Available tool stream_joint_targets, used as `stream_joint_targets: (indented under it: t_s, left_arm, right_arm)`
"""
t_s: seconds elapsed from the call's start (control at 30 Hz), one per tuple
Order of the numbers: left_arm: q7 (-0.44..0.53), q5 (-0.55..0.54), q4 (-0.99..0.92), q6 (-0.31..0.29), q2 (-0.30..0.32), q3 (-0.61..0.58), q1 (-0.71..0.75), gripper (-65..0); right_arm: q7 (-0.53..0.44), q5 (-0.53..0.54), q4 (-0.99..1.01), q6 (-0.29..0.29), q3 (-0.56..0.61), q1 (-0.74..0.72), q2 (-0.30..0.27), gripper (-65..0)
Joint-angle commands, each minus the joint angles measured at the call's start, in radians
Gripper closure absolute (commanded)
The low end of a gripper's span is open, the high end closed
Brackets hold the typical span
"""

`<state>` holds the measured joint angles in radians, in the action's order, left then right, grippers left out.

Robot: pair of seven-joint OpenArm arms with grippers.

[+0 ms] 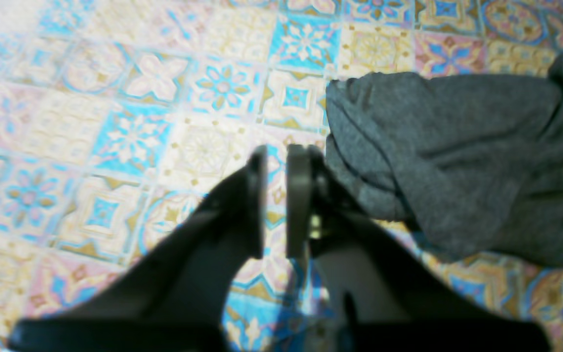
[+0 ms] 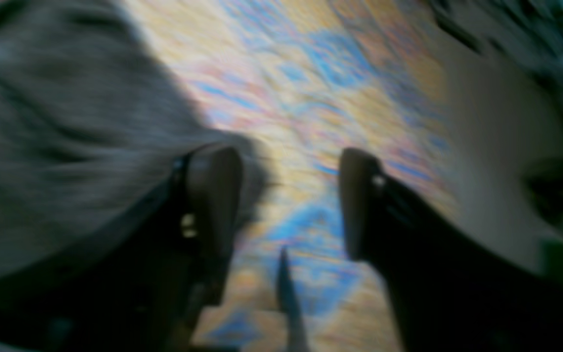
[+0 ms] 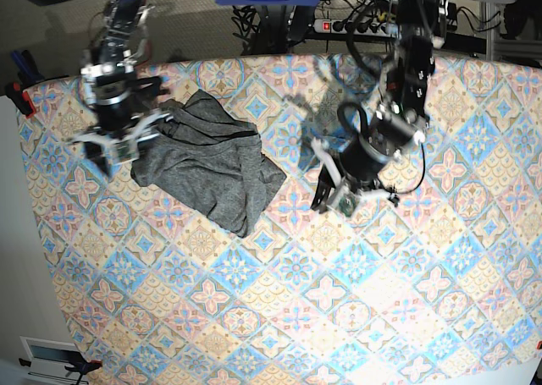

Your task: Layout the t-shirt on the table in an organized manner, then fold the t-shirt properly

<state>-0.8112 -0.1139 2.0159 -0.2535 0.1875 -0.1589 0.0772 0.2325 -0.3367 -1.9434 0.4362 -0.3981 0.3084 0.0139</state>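
- The t-shirt (image 1: 457,161) is a soft knit cloth, dark heather grey, matt, with a fine speckled grain and a stitched hem at its edge; it lies wrinkled.
- The table (image 3: 356,317) beside the t-shirt is covered with a printed cover of pastel tile pattern; it looks smooth and flat, with a slight sheen.
- The left gripper (image 1: 275,156), near the t-shirt's hem, has dark fingers that look like matt plastic, with smooth flat pads.
- The right gripper (image 2: 289,195), at the t-shirt's edge, looks dark and matt too; the blur hides its finer surface.
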Motion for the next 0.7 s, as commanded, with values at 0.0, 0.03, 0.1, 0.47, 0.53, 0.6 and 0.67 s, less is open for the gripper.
stream_joint_targets:
  t_s: [0.0, 0.03, 0.1, 0.47, 0.53, 0.6, 0.67]
  left_arm:
    - [0.045, 0.039, 0.016, 0.033, 0.002, 0.002, 0.002, -2.8]
    - [0.066, 0.069, 0.016, 0.058, 0.000, 0.002, 0.020, -3.0]
    - [0.106, 0.118, 0.016, 0.098, -0.001, 0.002, 0.057, -3.2]
    - [0.321, 0.219, 0.038, 0.107, -0.003, 0.008, 0.270, -2.4]
    - [0.356, 0.216, 0.038, 0.107, -0.001, 0.008, 0.310, -2.4]
    - [0.381, 0.213, 0.038, 0.107, -0.001, 0.008, 0.349, -2.4]
    - [0.412, 0.214, 0.039, 0.107, -0.001, 0.008, 0.393, -2.4]
  right_arm:
    - [-0.025, 0.012, -0.021, 0.002, -0.017, -0.002, 0.001, -21.0]
    - [-0.025, 0.012, -0.023, 0.000, -0.031, -0.001, 0.002, -16.5]
    - [-0.025, 0.012, -0.024, -0.001, -0.061, -0.001, 0.004, -7.3]
    - [-0.032, 0.012, -0.026, 0.000, -0.249, 0.088, 0.116, 0.0]
    - [-0.034, 0.015, -0.026, 0.000, -0.250, 0.110, 0.116, 0.0]
    - [-0.034, 0.017, -0.026, 0.000, -0.252, 0.136, 0.117, 0.0]
    - [-0.034, 0.017, -0.026, 0.000, -0.270, 0.163, 0.136, 0.0]
